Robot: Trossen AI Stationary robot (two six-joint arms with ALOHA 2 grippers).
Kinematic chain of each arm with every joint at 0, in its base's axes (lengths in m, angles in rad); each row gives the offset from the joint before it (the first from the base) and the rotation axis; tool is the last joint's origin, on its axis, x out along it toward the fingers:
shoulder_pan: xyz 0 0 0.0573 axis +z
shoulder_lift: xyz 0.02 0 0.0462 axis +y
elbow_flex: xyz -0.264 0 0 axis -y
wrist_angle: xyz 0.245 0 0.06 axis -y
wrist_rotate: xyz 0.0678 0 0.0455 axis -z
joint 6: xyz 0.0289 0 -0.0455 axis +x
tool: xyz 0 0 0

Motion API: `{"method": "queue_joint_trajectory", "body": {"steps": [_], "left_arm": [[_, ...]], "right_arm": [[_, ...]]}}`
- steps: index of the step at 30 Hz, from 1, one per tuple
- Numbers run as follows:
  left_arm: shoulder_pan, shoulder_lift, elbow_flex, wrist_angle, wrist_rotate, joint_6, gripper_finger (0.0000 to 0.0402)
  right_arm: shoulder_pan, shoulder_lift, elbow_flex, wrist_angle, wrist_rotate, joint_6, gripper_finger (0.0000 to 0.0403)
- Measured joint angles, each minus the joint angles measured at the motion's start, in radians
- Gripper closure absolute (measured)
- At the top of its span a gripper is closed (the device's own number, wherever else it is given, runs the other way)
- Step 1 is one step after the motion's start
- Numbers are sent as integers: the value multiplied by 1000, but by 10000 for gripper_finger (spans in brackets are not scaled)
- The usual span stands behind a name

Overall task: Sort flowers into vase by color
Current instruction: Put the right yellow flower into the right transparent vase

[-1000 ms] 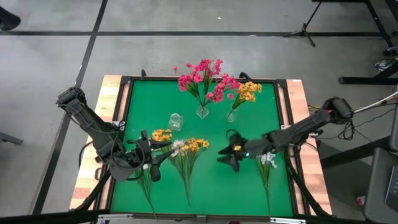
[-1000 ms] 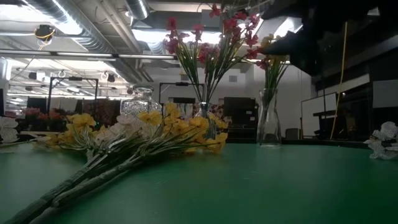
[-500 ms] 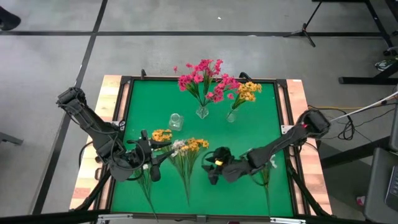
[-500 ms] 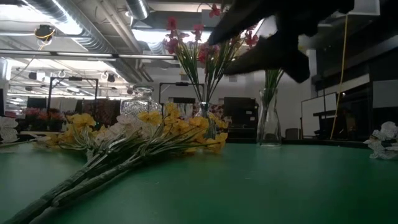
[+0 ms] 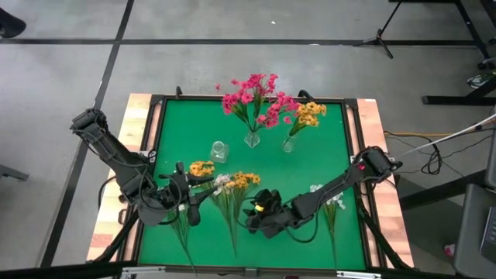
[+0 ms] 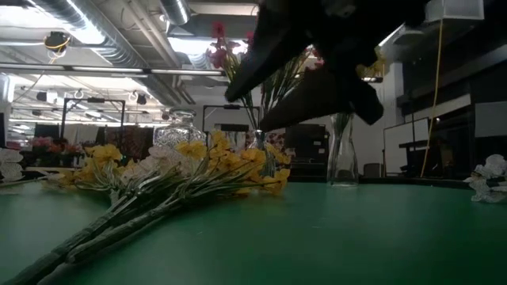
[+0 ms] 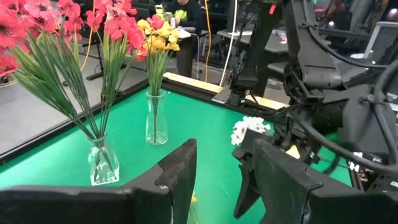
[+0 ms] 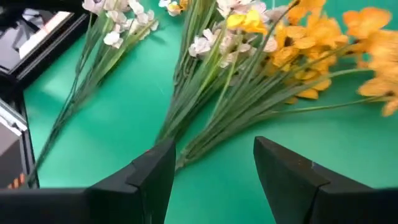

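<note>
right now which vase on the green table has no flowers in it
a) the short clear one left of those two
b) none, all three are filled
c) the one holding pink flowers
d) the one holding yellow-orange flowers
a: in the high view the short clear vase stands empty, while the pink flowers and the yellow-orange flowers each stand in a vase of their own.

Even overhead light on the flat green desk (image 5: 310, 167); the table-level camera is dim and backlit.

From above, colours read clean and shadows stay soft and short. At table height, bright ceiling strip lights (image 6: 178, 43) glare behind, turning the right arm's black two-finger pincer (image 6: 313, 75) into a blurred silhouette. In the right wrist picture the loose yellow-orange artificial blossoms (image 8: 348, 43) smear with motion blur. The left wrist picture is sharp.
</note>
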Motion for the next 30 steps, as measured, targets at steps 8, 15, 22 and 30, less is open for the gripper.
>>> {"method": "queue_joint_trajectory", "body": {"steps": [8, 15, 22, 30], "left_arm": [[0, 0, 0, -12, 1, 0, 249], [-2, 0, 0, -19, 1, -4, 249], [-2, 0, 0, -26, 3, -22, 249], [-3, 0, 0, -38, 6, -25, 249]], "right_arm": [[-16, 112, 87, -9, -18, 8, 185], [-34, 172, 126, 1, -55, 8, 185], [-46, 198, 126, 7, -54, 27, 185], [-54, 235, 163, 14, -76, 14, 185]]}}
